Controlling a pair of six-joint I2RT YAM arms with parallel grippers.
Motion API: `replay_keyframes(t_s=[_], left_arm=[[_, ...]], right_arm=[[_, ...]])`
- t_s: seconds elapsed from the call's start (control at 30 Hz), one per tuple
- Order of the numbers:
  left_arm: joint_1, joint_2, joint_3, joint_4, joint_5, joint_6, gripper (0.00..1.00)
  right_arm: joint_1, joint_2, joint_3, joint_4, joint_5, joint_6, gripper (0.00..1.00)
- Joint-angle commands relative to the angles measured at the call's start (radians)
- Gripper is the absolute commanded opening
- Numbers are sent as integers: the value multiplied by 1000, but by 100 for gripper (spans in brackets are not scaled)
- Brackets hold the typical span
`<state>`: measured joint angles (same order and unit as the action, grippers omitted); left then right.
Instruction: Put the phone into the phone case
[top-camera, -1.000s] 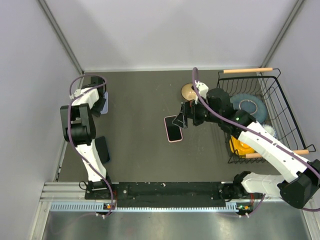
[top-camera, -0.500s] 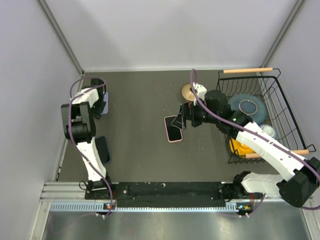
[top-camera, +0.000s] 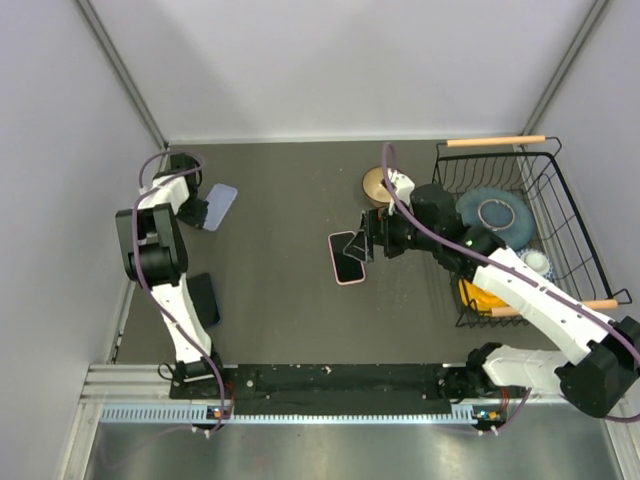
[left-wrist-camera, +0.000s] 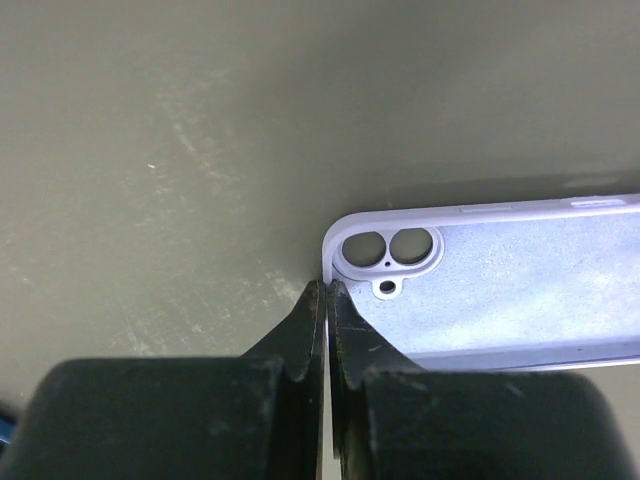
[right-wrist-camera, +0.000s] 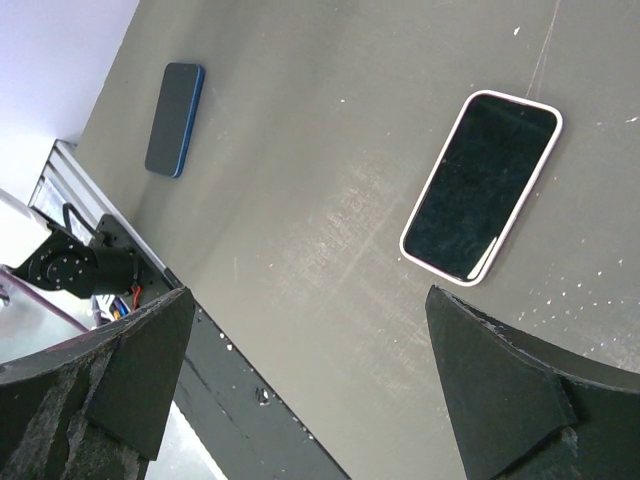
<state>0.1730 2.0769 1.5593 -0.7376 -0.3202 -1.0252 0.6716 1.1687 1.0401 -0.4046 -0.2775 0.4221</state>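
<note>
The phone (top-camera: 347, 257) (right-wrist-camera: 480, 187) lies flat and screen-up on the dark bench (top-camera: 280, 180), a little to the left of the wire basket (top-camera: 497, 141). Its glass is black and unlit, framed by a thin pale pink rim with rounded corners.

The phone case (top-camera: 220, 205) (left-wrist-camera: 520, 280) sits far to the left of the basket, towards the bench's far-left corner. It is pale lavender with its inner side up and a raised lip around it. At one corner it has an oval camera cutout (left-wrist-camera: 388, 248) with two round openings and a small hole below.

The left gripper (top-camera: 195, 205) (left-wrist-camera: 326, 290) is pinched closed on the case's short edge, right by that cutout corner.

The right gripper (top-camera: 368, 238) (right-wrist-camera: 308, 298) hangs between the phone and the basket with its fingers spread wide, holding nothing.

A second, dark blue phone (top-camera: 205, 298) (right-wrist-camera: 173, 119) lies far left of the basket, nearer the arm bases than the case. A round tan object (top-camera: 377, 181) rests just left of the basket's far corner.
</note>
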Motion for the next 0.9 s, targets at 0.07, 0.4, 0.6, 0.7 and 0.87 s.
replay_keyframes(t_s=[0.07,0.4,0.6,0.7,0.87], left_arm=[[-35,-176,-108,205,288,445,0],[-238,-463,-295,357,607,1179,0],[-391,-586,-439,265,814,1632,0],[-460,-621,-499,192,813,1831,0],[-539,-597,-550,175,684,1955,0]], right_arm=[[5,-90,-28,23,35,0,99],[5,-187,-41,-60,190,-115,99],[5,-228,-12,-108,231,-135,99],[5,-245,-5,-117,245,-137,99],[5,-247,-9,-117,235,-144,99]])
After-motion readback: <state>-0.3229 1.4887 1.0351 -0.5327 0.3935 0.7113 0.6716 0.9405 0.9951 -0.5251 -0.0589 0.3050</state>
